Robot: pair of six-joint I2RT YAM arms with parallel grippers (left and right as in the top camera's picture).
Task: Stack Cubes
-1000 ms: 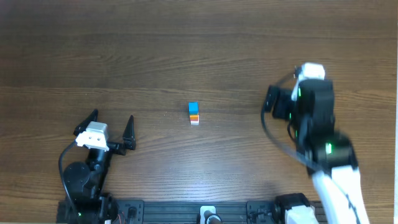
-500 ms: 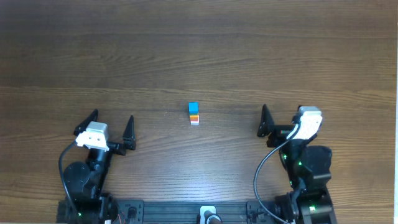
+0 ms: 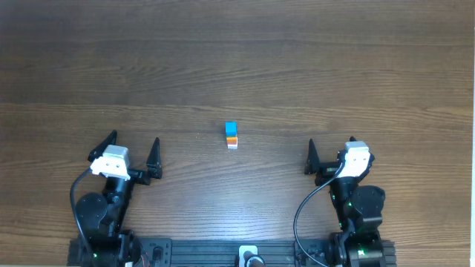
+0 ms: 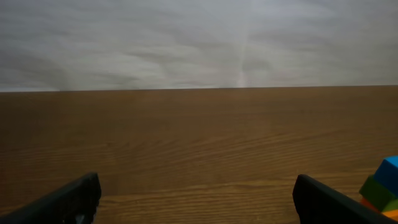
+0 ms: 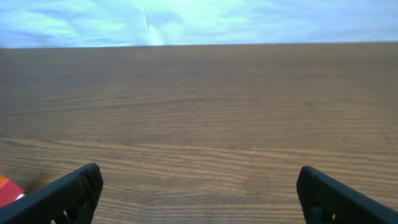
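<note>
A small stack of cubes (image 3: 231,135) stands in the middle of the wooden table, blue on top, orange under it and a pale one at the bottom. The left wrist view catches the stack (image 4: 384,186) at its edge, showing blue, green and orange faces. An orange corner of the stack (image 5: 6,188) sits at the edge of the right wrist view. My left gripper (image 3: 133,148) is held raised and open, left of the stack and nearer the base. My right gripper (image 3: 332,153) is open too, right of the stack. Both grippers (image 4: 196,208) (image 5: 199,205) hold nothing.
Bare wooden table (image 3: 237,67) stretches all around the stack and far beyond it. The arms' bases and a black rail (image 3: 237,252) line the near edge. A pale wall (image 4: 199,37) rises behind the table's far edge.
The right arm has drawn back from its raised, extended pose to a pose nearer its base, still well above the table, gripper open. The left arm and the stack have not moved.
</note>
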